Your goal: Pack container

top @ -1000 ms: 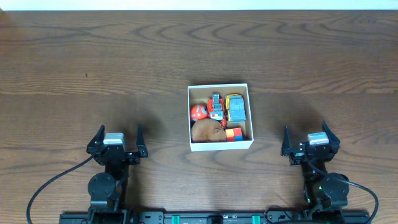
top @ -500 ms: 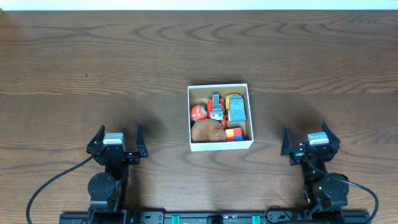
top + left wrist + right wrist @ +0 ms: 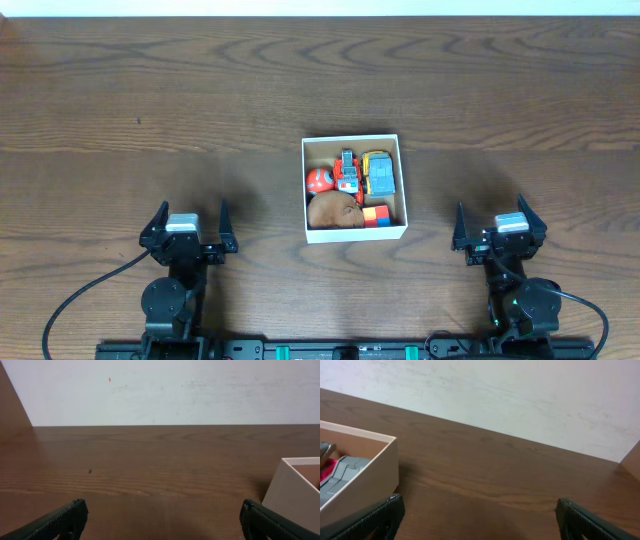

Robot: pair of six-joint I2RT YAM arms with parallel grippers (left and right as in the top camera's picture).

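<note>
**Dark wood tabletop, one filled box, two idle claws**

Tabletop (image 3: 150, 90): brown woodgrain, carrying only the items listed below.

Left claw (image 3: 191, 208), nearest the rig: fingers spread wide with nothing between them, parked well to the left of the box.

Right claw (image 3: 490, 206): likewise released and empty, well off to the right.

Container (image 3: 355, 235), between the claws and a little further out: square and shallow, with thin white walls and a tan inside. It sits flat near the middle of the tabletop.
- Near side: brown soft lump (image 3: 335, 210), coloured block (image 3: 376, 215).
- Behind those: red ball (image 3: 319, 180), red truck (image 3: 348, 173), blue-and-yellow car (image 3: 379, 172).

Handling, by my reckoning: light. The card walls would likely bow under a hard squeeze, and the loose toys could shift or spill if the box is tilted. The best hold looks like a gentle pinch over a side wall's rim, or one claw on each side, with the box kept level.

Pale wall (image 3: 200, 390), farthest: beyond the tabletop's far edge.
</note>
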